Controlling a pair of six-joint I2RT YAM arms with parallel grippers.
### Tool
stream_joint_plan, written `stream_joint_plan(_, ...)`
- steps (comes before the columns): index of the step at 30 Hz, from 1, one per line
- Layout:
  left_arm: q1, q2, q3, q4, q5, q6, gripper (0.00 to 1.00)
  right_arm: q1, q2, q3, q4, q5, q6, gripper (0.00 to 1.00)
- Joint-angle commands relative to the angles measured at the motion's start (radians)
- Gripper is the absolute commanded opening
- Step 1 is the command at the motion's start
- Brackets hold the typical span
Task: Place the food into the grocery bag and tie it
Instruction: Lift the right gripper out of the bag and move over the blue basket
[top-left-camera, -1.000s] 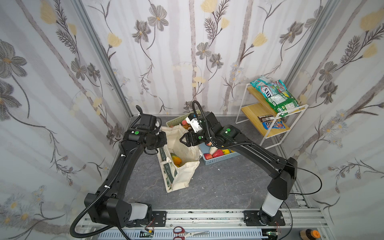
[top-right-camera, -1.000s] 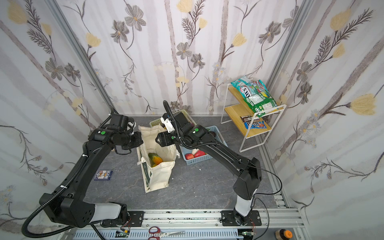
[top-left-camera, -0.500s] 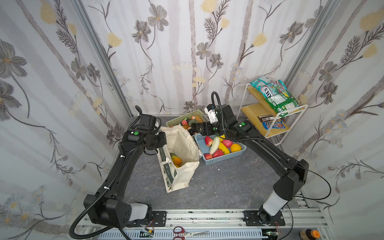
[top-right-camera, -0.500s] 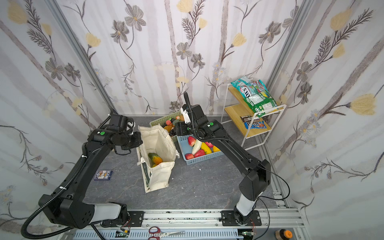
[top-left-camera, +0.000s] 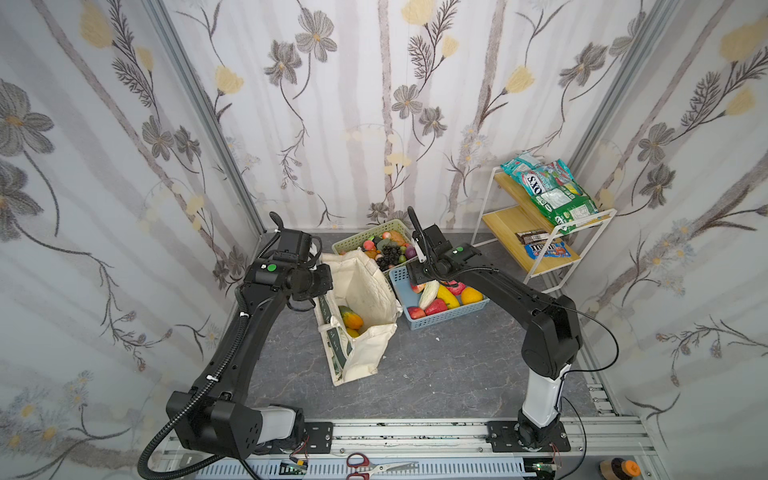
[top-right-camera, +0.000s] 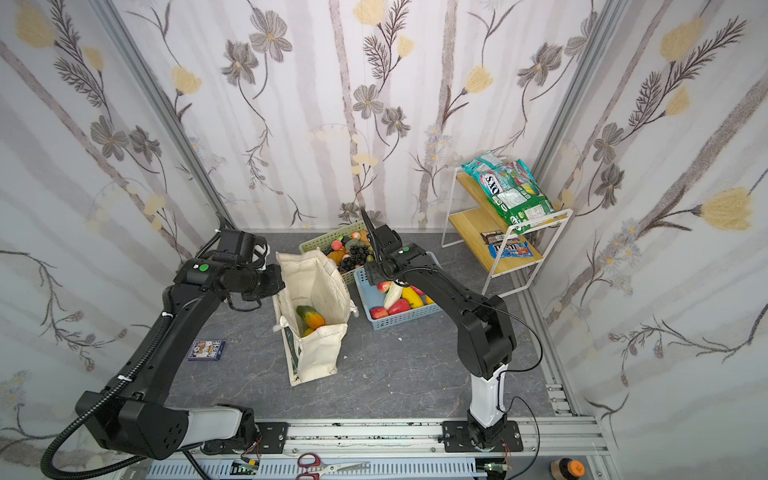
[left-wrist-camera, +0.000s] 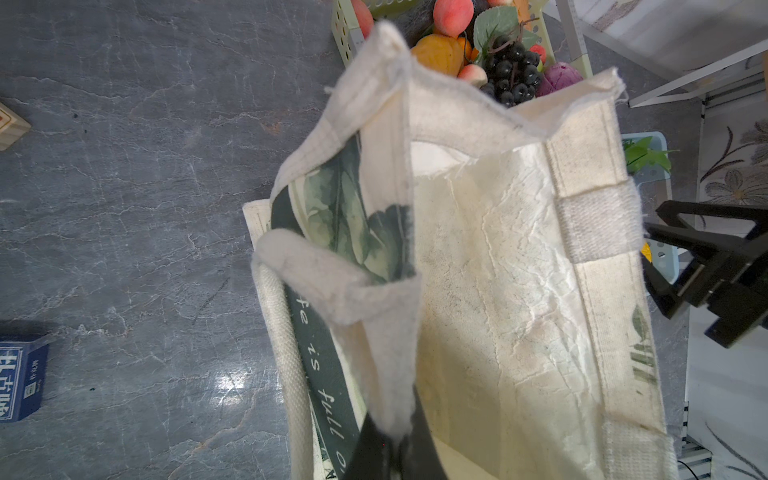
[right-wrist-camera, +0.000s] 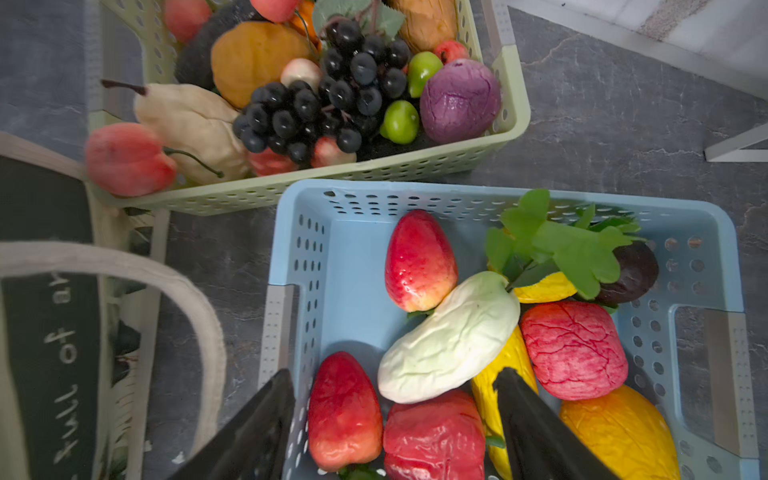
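The grey marbled bench (top-left-camera: 436, 374) fills the floor of the cell. Near its middle the grocery bag (top-left-camera: 361, 353) stands upright with its mouth open; it is cream canvas with a leaf print and a dark green lettered band. A white wire rack (top-left-camera: 515, 220) with 2 wooden shelves stands at the far right and carries snack packets (top-left-camera: 548, 193).

2 lattice baskets sit just beside the bag on its right. The blue basket (right-wrist-camera: 345, 270) is nearer and the pale green basket (right-wrist-camera: 374, 174) is behind it, and their corners almost touch.

The left claw (left-wrist-camera: 392, 449) is pressed together on the bag's cream rim, pinching the cloth at the left edge of the mouth. The right claw (right-wrist-camera: 395, 374) is spread wide and empty above the blue basket, with 1 finger over the basket wall and the other over the food.

A green-and-orange fruit (top-right-camera: 309, 315) and a yellow one lie at the bottom of the bag. The rest of the food is in the baskets. A pale white-green vegetable (right-wrist-camera: 449, 340) lies across red and yellow pieces in the blue one. Black grapes (right-wrist-camera: 324, 99) and a purple piece (right-wrist-camera: 459, 99) are in the green one.

A small blue card box (top-right-camera: 206, 349) lies on the bench, well apart to the left of the bag.
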Motion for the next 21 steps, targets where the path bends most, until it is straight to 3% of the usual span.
stream_joint_plan(1,0.001,-0.007,-0.001,-0.002,-0.009,-0.006,0.0,0.0,0.035,0.019,0.012,0.056,-0.036,0.76)
stream_joint_plan(21,0.001,-0.031,-0.02,-0.009,-0.014,-0.013,0.0,-0.009,0.231,0.111,0.018,0.042,-0.048,0.77)
